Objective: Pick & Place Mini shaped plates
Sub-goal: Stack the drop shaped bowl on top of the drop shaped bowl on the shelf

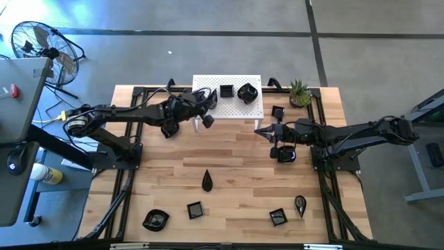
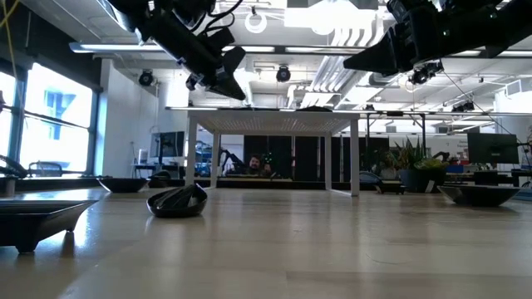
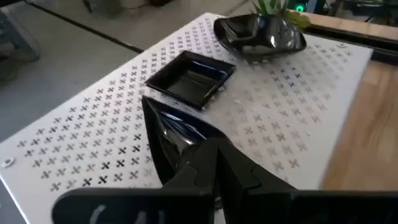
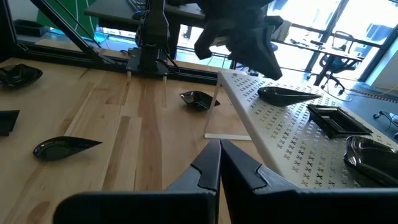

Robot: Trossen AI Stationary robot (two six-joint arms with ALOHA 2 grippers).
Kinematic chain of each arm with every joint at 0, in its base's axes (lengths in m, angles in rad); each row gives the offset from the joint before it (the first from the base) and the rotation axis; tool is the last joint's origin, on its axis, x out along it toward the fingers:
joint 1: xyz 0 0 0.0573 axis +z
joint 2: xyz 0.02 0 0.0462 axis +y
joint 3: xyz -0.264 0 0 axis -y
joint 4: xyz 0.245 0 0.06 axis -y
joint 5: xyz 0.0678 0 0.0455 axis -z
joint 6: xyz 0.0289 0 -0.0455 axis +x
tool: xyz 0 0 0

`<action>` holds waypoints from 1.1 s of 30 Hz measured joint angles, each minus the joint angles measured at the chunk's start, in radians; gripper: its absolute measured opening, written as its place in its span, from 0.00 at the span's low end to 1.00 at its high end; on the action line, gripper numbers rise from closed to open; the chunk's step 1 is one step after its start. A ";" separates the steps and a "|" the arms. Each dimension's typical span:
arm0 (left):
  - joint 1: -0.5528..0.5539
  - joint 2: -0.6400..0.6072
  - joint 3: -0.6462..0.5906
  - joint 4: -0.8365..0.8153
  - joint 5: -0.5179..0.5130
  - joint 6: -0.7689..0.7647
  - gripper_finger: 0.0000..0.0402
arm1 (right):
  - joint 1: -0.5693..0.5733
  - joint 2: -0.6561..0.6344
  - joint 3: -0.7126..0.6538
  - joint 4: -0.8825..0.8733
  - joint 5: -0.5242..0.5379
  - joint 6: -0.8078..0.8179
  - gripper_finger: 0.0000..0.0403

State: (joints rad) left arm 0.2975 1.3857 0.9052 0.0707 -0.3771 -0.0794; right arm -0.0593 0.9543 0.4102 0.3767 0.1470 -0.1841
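The white perforated stand (image 1: 236, 105) bears a square black plate (image 1: 226, 91), a rounded one (image 1: 247, 92) and a pointed one (image 4: 289, 94). My left gripper (image 1: 207, 103) hovers shut over the stand's left end, just above the pointed plate (image 3: 171, 134), with a gap showing between them in the right wrist view. My right gripper (image 1: 262, 130) is shut and empty, in the air near the stand's right front leg. More black plates lie on the table: a teardrop (image 1: 207, 181), a square (image 1: 195, 209), a rounded one (image 1: 155, 220), another square (image 1: 278, 217) and another teardrop (image 1: 300, 204).
A green potted plant (image 1: 300, 92) stands at the far right, with a square plate (image 1: 277, 112) in front of it. A rounded plate (image 1: 286, 154) lies under my right arm. A black frame edges the table. Bare wood lies in the table's middle.
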 joint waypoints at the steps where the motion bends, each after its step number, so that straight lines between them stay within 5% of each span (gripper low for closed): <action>1: 0.010 0.000 0.008 -0.002 0.004 0.005 0.00 | 0.000 0.000 0.000 0.000 0.000 0.000 0.01; 13: 0.110 0.066 0.087 -0.085 0.172 0.024 0.00 | 0.000 0.000 0.000 0.001 0.002 0.000 0.01; 33: 0.108 0.105 0.117 -0.163 0.044 0.057 0.00 | 0.000 0.000 0.000 0.001 0.001 0.000 0.01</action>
State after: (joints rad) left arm 0.4057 1.4906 1.0218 -0.0925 -0.3327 -0.0227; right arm -0.0593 0.9543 0.4103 0.3775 0.1482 -0.1841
